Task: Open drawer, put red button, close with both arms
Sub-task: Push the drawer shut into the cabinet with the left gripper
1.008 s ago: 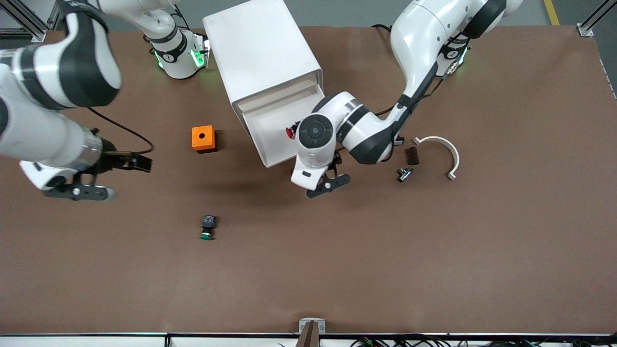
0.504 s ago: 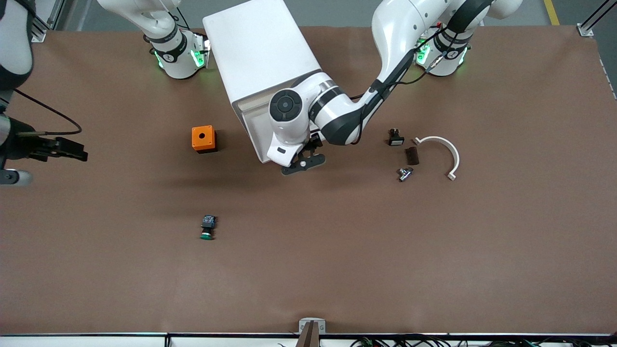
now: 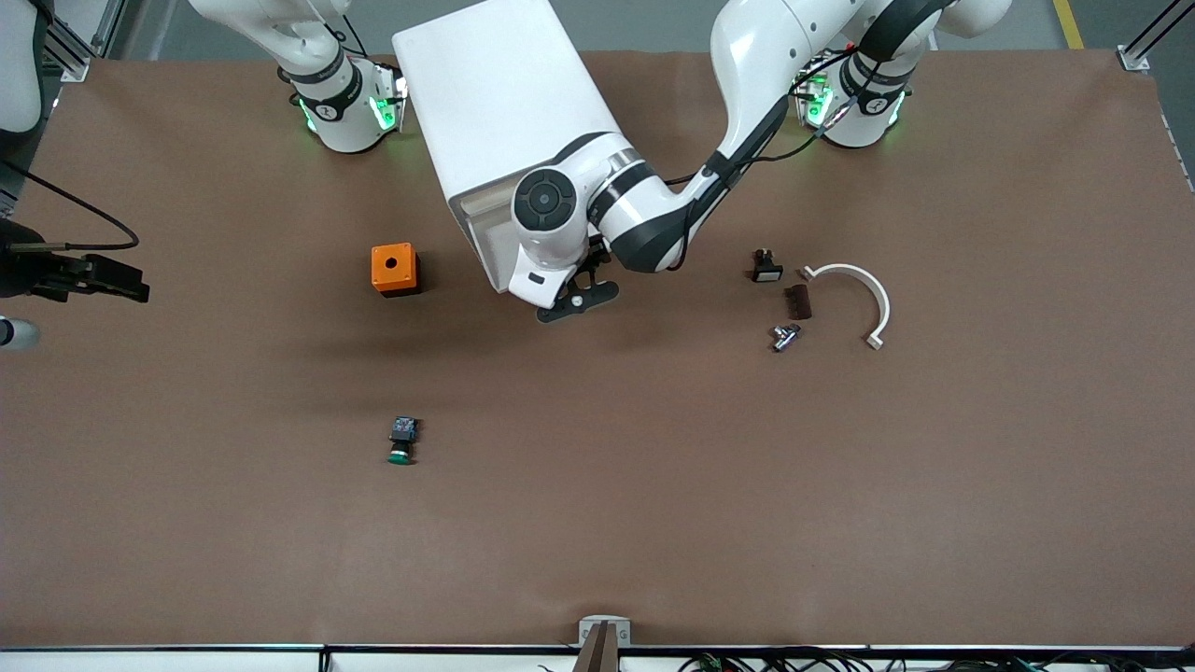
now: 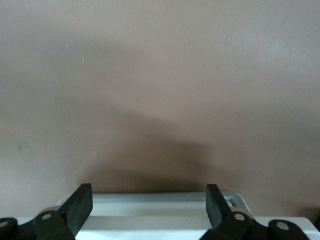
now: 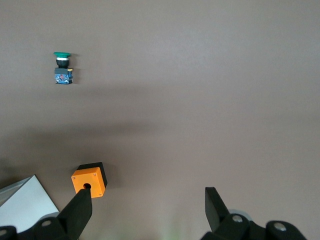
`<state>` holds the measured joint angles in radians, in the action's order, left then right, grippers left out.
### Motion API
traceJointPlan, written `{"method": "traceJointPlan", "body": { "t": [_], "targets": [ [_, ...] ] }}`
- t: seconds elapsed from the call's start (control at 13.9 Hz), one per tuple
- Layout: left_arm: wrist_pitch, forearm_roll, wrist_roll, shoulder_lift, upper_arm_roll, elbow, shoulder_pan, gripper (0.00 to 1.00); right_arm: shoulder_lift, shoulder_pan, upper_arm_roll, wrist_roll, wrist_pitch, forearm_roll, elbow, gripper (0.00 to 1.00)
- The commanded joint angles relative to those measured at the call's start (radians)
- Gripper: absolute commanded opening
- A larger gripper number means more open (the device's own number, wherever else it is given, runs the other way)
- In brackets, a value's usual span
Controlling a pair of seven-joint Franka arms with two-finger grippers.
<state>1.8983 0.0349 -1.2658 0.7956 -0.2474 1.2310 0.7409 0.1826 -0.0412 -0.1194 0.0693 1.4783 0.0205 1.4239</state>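
The white cabinet [image 3: 504, 103] stands near the arms' bases, and its drawer [image 3: 481, 233] sticks out a little. My left gripper [image 3: 576, 302] is at the drawer's front, with my left hand over the drawer. In the left wrist view the left gripper [image 4: 149, 206] is open, and the drawer's white front edge [image 4: 150, 210] lies between its fingers. The red button is hidden. My right gripper [image 3: 19, 332] is raised at the right arm's end of the table. It is open and empty in the right wrist view [image 5: 147, 215].
An orange box [image 3: 394, 269] sits beside the drawer toward the right arm's end and also shows in the right wrist view [image 5: 89, 181]. A green-capped button [image 3: 402, 441] lies nearer the camera. A white curved piece [image 3: 871, 282] and small dark parts [image 3: 797, 301] lie toward the left arm's end.
My left hand moved from beside the drawer to its front, and the drawer slid partly in. The red button went out of sight. My right arm pulled away toward its end of the table.
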Motion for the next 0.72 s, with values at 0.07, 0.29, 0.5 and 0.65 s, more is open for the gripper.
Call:
{"method": "traceJointPlan", "body": {
  "t": [0.07,0.29,0.5,0.65],
  "targets": [
    [-0.001,0.094,-0.024,-0.012,-0.006,0.034,0.011,1.00,-0.005,0.017,0.012,-0.011,-0.013,0.022,-0.033,1.00],
    [-0.001,0.169,-0.039,-0.006,-0.006,0.053,0.017,1.00,-0.003,0.033,0.015,-0.011,-0.006,0.004,-0.031,1.00],
    [-0.001,0.236,-0.064,-0.003,-0.006,0.059,0.029,1.00,-0.015,0.034,0.017,-0.009,-0.018,0.006,-0.028,1.00],
    [-0.001,0.285,-0.067,-0.002,-0.006,0.065,0.031,1.00,-0.044,0.040,0.015,0.003,-0.035,0.004,-0.011,1.00]
  ]
}}
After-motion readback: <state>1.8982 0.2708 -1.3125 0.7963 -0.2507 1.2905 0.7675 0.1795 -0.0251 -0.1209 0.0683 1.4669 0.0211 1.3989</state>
